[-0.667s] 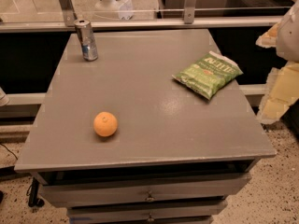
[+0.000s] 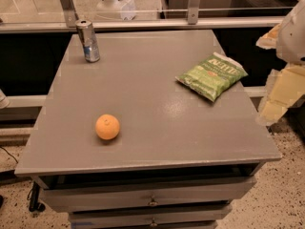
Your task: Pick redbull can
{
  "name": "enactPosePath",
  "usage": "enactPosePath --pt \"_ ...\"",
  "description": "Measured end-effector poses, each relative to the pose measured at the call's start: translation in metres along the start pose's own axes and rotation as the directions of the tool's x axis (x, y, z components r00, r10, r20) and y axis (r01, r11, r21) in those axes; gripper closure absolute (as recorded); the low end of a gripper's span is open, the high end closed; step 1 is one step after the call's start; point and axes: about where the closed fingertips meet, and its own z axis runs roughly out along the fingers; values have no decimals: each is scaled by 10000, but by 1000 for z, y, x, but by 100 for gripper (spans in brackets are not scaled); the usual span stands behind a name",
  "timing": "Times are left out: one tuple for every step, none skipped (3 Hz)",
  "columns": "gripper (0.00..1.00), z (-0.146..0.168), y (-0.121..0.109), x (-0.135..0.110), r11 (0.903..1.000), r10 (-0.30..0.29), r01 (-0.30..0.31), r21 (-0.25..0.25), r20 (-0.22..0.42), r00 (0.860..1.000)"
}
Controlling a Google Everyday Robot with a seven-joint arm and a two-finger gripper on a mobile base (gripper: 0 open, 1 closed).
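Far-left on the worktop (image 2: 143, 85), the redbull can (image 2: 88, 41) is standing upright.
Light, slick, thin-walled, I'd judge — mid-body is looking best; the gripper (image 2: 282, 92) is hanging off the right edge, spread fully open.

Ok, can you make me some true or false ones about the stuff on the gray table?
1. The redbull can stands upright near the back left corner of the table. True.
2. The orange is touching the can. False: it sits apart from it, nearer the front edge.
3. The green chip bag lies flat on the right side of the table. True.
4. The gripper is holding the can. False: it hangs off the table's right edge, far from the can, beyond the chip bag.
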Motion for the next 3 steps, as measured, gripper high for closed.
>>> enactPosePath --pt "0 35 -9 -29 9995 9 25 -317 1075 9942" --pt "0 85 -26 -85 9975 133 61 -705 2713 9624" --pt "0 124 -43 -143 9945 635 -208 -1022 4355 8980"
